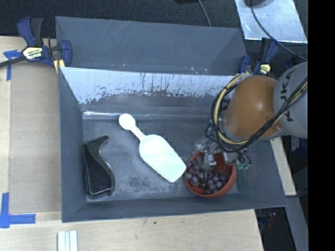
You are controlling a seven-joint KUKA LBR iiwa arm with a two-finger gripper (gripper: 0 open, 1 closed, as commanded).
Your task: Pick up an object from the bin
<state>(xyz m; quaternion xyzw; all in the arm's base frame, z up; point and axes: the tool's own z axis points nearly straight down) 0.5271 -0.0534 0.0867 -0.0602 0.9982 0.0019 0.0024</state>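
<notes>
A small reddish-brown bowl (pixel 226 185) heaped with dark purple grapes (pixel 204 179) sits at the front right of the bin floor. My gripper (pixel 208 158) hangs right over it, its metal fingers reaching down to the grapes at the bowl's far rim. A white plastic scoop (pixel 157 155) lies just left of the bowl, its round-ended handle pointing to the back left.
A black angled handle-shaped tool (pixel 97 171) lies at the front left of the bin floor. The arm with its orange-brown cover and cables comes in from the right above the bowl.
</notes>
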